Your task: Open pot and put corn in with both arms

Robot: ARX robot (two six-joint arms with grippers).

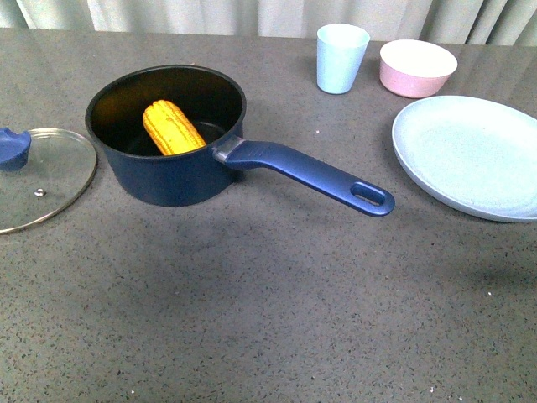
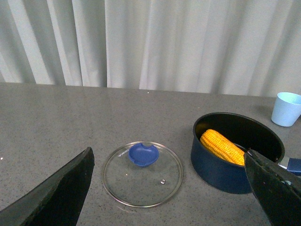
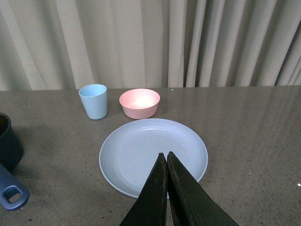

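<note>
The dark blue pot [image 1: 176, 172] stands open at the left middle of the table, its long handle [image 1: 319, 175] pointing right. The yellow corn [image 1: 173, 127] lies inside it, leaning on the wall. The glass lid [image 1: 42, 180] with its blue knob [image 1: 13, 149] lies flat on the table left of the pot. Neither arm shows in the front view. In the left wrist view my left gripper [image 2: 169, 186] is open and empty, held above the lid [image 2: 142, 174], with pot [image 2: 235, 153] and corn [image 2: 222, 146] beside it. My right gripper [image 3: 165, 155] is shut and empty over the plate.
A pale blue plate [image 1: 470, 155] lies at the right. A light blue cup [image 1: 341, 57] and a pink bowl [image 1: 417, 67] stand at the back. White curtains hang behind the table. The plate [image 3: 141, 150], cup [image 3: 93, 100] and bowl [image 3: 139, 102] also show in the right wrist view.
</note>
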